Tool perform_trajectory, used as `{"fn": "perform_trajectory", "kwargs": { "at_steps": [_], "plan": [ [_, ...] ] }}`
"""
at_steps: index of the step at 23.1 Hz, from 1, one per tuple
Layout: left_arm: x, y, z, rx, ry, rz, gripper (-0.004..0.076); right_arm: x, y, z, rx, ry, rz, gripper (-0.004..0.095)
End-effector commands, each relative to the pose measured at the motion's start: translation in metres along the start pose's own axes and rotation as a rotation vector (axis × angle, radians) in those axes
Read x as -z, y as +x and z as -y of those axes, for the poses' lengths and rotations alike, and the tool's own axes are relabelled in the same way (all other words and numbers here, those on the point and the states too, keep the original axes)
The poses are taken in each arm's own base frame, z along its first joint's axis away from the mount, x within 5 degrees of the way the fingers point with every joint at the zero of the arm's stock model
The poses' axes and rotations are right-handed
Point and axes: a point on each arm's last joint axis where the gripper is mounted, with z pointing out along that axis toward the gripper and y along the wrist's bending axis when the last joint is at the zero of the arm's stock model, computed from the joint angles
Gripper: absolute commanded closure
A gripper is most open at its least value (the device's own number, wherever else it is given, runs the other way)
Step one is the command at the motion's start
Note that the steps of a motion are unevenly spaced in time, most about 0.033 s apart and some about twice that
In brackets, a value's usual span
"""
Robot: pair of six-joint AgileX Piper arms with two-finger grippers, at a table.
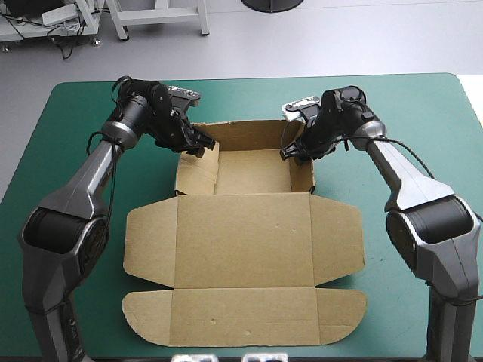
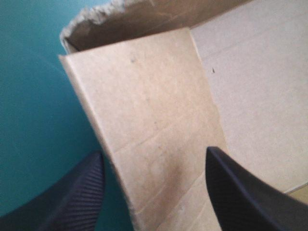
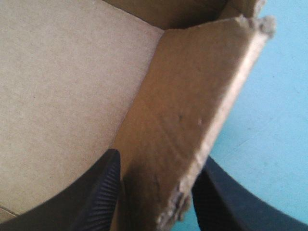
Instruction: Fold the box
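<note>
The brown box (image 1: 243, 240) lies mid-table as an open tray: far, left and right walls stand up, while the lid and its flaps lie flat toward the near edge. My left gripper (image 1: 198, 145) is at the far end of the left wall (image 2: 154, 120). Its black fingers (image 2: 77, 192) are open and straddle that wall, one outside over the teal-green cover, one inside the tray; the left gripper (image 2: 155, 151) shows a wide gap. My right gripper (image 1: 291, 151) is at the far end of the right wall (image 3: 187, 125). The right gripper (image 3: 161, 159) is part open astride this wall, one finger on each side.
The teal-green cover (image 1: 68, 121) is bare to the left, right and beyond the box. The flat lid and its rounded flaps (image 1: 241, 317) reach almost to the table's near edge.
</note>
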Motion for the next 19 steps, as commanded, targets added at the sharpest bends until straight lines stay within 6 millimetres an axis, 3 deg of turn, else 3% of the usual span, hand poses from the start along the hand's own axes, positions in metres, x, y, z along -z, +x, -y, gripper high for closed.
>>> {"fn": "perform_trajectory", "kwargs": {
  "at_steps": [1,5,9,13,19],
  "plan": [
    [0.046,-0.003,0.007,0.003,0.018,0.082,0.0217,0.037,-0.009,-0.002,0.024,0.024,0.127,0.0471],
    [0.085,-0.007,0.011,-0.012,0.016,0.195,0.0217,0.058,-0.014,-0.002,0.033,0.039,0.187,0.0471],
    [0.137,0.007,0.018,-0.011,0.033,0.308,0.0225,0.093,-0.022,-0.006,0.048,0.043,0.229,0.0471],
    [0.201,0.034,0.042,0.009,0.223,0.437,0.0240,0.117,-0.023,-0.007,-0.018,0.053,0.247,0.0471],
    [0.257,0.089,0.049,-0.066,0.228,0.541,0.0262,0.123,-0.022,-0.008,-0.036,0.055,0.258,0.0472]
  ]
}}
